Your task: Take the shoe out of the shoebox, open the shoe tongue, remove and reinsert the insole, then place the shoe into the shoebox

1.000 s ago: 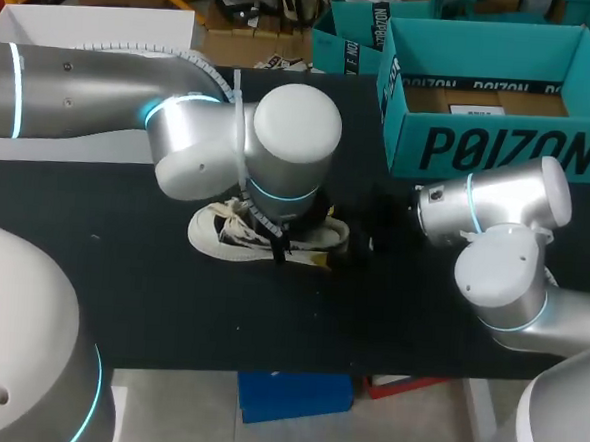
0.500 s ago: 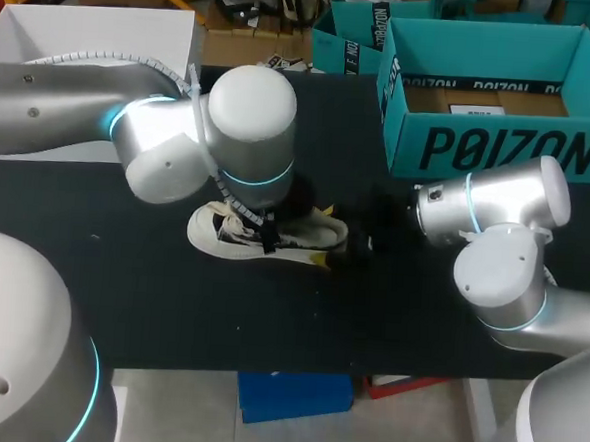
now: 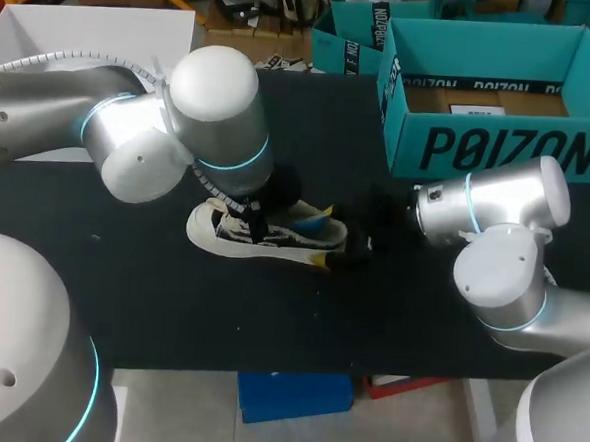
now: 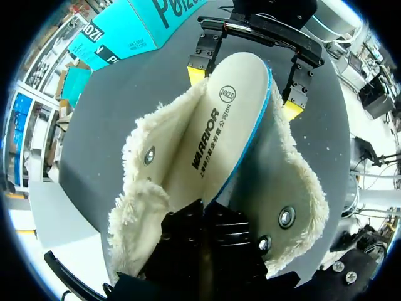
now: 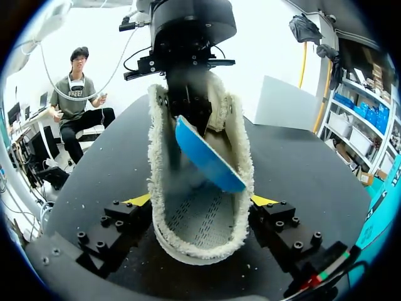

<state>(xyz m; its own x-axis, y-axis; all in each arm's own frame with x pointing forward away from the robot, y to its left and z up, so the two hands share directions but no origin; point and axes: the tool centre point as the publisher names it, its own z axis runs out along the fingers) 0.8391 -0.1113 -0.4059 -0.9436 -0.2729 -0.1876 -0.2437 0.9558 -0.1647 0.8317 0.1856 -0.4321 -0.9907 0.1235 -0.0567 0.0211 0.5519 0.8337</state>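
A cream shoe with fleece lining lies on its sole in the middle of the black table, toe toward my left arm. My right gripper holds its heel, one yellow-tipped finger on each side. From above, my left gripper is shut on the middle of the insole. The insole is cream on top and blue underneath, and it slants up out of the shoe's opening with its heel end low over the shoe's heel. The teal shoebox stands open at the back right.
A white box stands at the back left behind my left arm. A second teal box sits behind the shoebox. Bare black tabletop lies in front of the shoe up to the near edge.
My left arm has swung to the left and back, drawing the insole up out of the shoe; its blue underside now shows. The right gripper and the shoe stayed put.
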